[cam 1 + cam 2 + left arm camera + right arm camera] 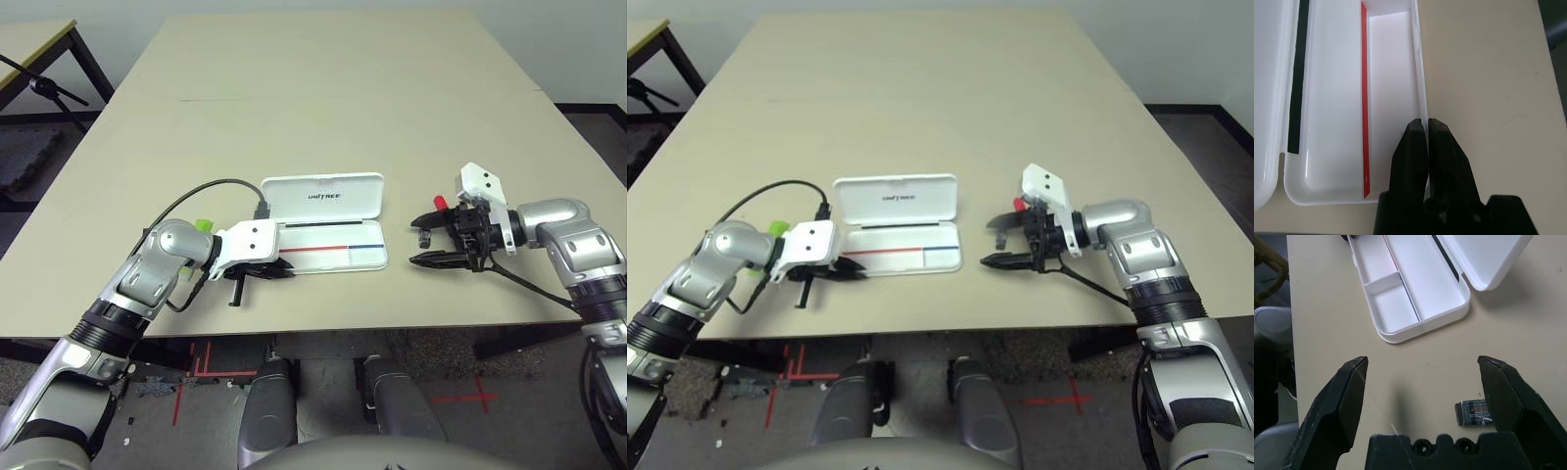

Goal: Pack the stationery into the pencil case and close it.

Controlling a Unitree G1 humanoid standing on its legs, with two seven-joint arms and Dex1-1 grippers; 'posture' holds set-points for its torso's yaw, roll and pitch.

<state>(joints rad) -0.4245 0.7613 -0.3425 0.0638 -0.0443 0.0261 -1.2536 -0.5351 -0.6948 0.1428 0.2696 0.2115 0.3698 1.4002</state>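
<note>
— Case (333, 257): open, near table's front edge. Left gripper (1427, 128): fingers pressed together at its rim.
— Right gripper (1422, 377): spread over block (1473, 412). Risk: nudging block away.

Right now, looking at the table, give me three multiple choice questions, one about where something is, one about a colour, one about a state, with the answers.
1. Where is the small dark block?
A. inside the pencil case
B. on the table between the right gripper's open fingers
C. on the case lid

2. What colour is the strip inside the pencil case, near the left gripper?
A. red
B. yellow
C. green

3. How does the pencil case stand?
A. shut
B. upside down
C. open, lid raised

Answers:
1. B, the right wrist view shows it on the tabletop before the right gripper.
2. A, the left wrist view shows a red strip by the left gripper.
3. C, the lid is up and the compartments are bare.
</note>
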